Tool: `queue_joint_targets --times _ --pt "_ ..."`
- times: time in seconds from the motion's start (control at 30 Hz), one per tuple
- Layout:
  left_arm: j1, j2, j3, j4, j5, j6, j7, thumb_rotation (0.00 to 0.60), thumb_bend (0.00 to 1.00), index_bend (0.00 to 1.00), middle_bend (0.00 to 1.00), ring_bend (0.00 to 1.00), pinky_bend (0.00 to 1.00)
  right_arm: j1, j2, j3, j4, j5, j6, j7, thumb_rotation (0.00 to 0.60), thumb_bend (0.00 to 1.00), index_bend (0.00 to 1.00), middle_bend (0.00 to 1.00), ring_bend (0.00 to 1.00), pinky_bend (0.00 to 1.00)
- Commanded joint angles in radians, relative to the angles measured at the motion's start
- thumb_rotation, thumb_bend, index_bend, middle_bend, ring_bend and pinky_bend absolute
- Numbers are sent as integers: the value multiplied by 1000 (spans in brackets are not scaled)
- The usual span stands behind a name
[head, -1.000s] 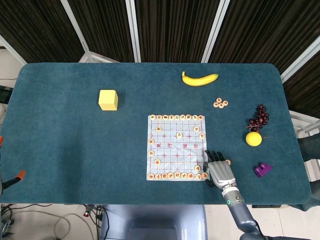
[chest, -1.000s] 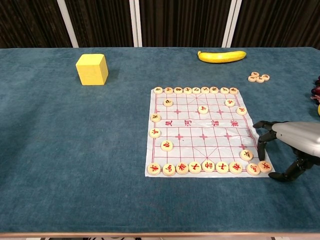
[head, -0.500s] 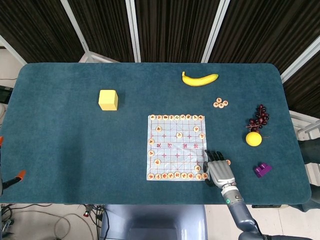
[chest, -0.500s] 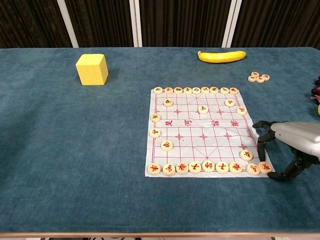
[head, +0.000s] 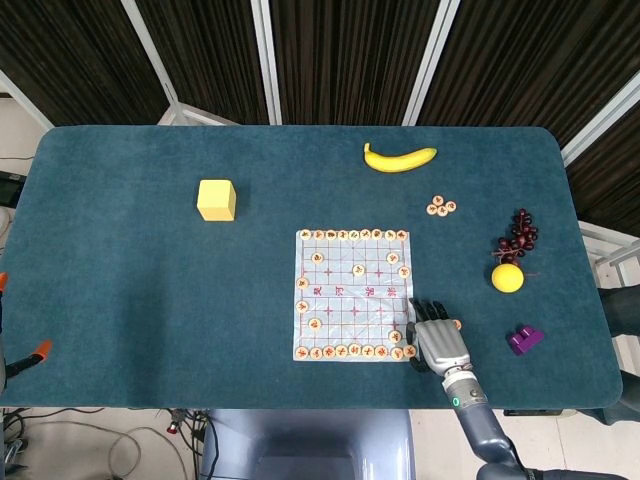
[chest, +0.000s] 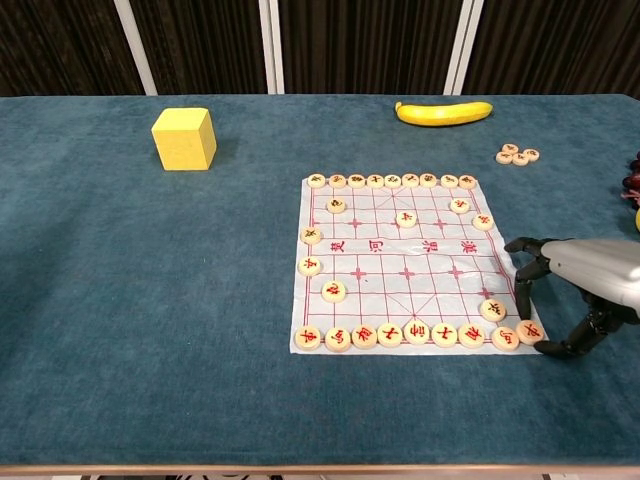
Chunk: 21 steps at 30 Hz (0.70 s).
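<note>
Resting right hand (chest: 585, 285), fingers (chest: 525, 290) spread, at chess board (chest: 400, 262) corner; purple block (head: 524, 339) only overhead.

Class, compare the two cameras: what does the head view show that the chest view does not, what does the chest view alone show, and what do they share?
Only the head view shows the whole grape bunch, the yellow ball, the purple block and the floor past the table's near edge.

Only the chest view shows the right hand from the side, arched over the cloth, fingertips down by the board's right edge.

Both show the chess board, yellow cube, banana, loose chess pieces and blue table. Only the head view shows part of the left hand.
</note>
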Motion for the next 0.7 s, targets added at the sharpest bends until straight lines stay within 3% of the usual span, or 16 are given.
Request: queue_joint_targets --times 0.03,0.7 --pt "0 0 0 0 0 1 0 600 40 54 0 0 72 4 5 5 -5 4 -1 -1 600 367 541 0 0 70" --pt "1 -1 1 -2 4 6 5 600 40 54 0 0 72 67 17 43 -9 105 -30 -40 600 367 541 0 0 70"
